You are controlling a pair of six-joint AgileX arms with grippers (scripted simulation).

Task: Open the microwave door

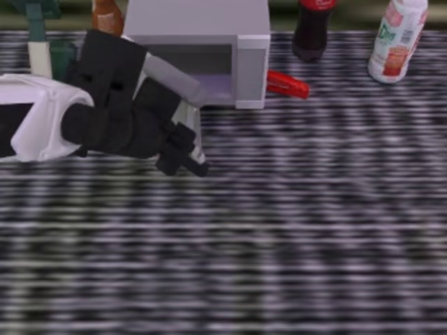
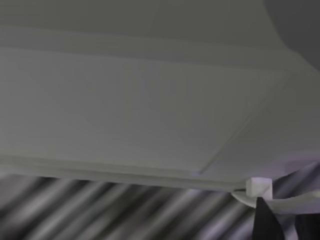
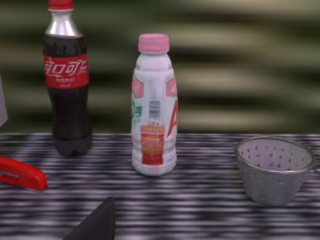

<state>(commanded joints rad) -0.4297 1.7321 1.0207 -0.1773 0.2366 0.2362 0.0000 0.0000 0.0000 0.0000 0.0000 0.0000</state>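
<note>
Swinging wide, the microwave door (image 1: 178, 84) sits beside the left gripper (image 1: 183, 155) — grip unclear.

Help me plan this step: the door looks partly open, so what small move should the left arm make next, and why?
Probably swing the microwave door further outward with the left pincer: it stands angled off the microwave, with the lilac floor only partly exposed.

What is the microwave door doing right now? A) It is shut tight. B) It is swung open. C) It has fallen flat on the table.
B: the top view shows the microwave door swung out from the microwave, baring the lilac floor inside, with the left gripper near its edge.
</note>
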